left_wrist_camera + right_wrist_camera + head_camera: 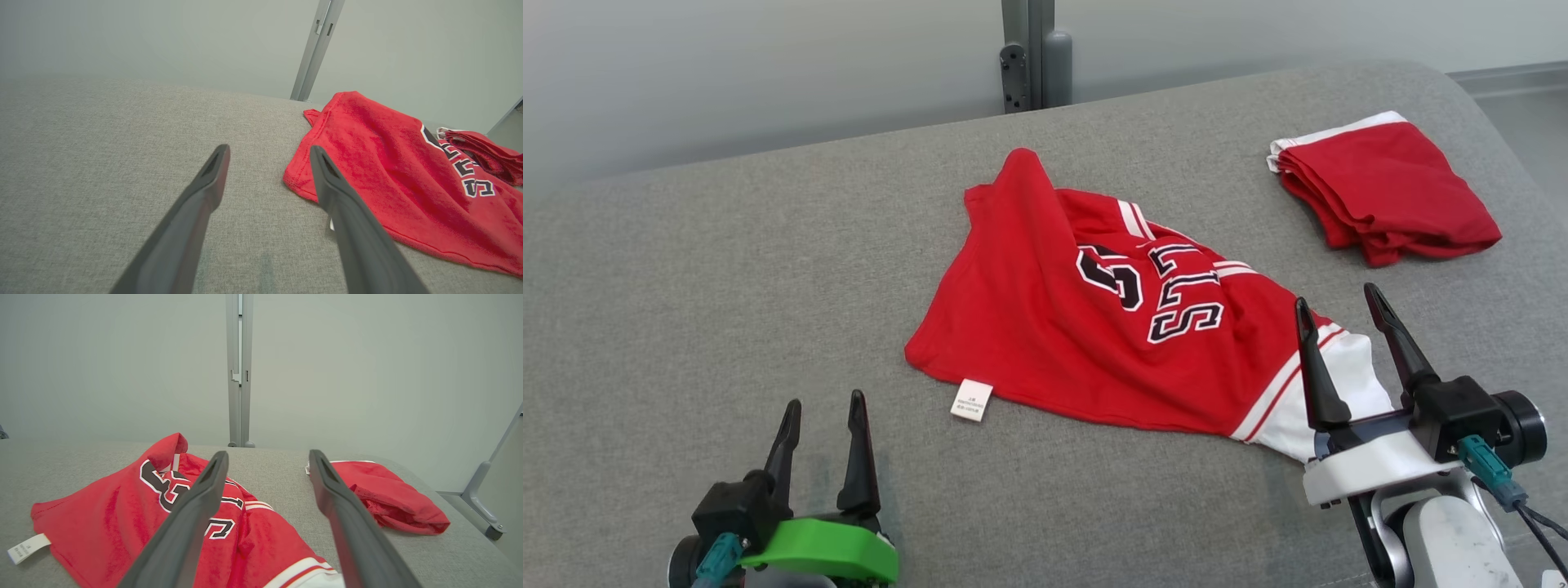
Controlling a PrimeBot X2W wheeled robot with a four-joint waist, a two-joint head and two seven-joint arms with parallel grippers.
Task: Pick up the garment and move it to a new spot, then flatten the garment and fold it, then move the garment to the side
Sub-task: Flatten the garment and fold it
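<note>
The garment (1086,327) is a red jersey with black-and-white lettering and a white-striped hem, lying rumpled on the grey fabric-covered table (727,269). A white tag (971,400) sticks out at its near edge. My left gripper (825,408) stands open at the lower left, apart from the jersey's near-left corner. In the left wrist view the garment (388,179) lies just right of the open left gripper (269,153). My right gripper (1339,296) is open above the jersey's white end at the lower right. In the right wrist view the garment (122,514) spreads below the open right gripper (267,455).
A second red garment (1388,192), folded, lies at the table's far right corner, also seen as a folded red pile (392,494). A grey metal post (1033,53) rises behind the table. The table's right edge drops to the floor.
</note>
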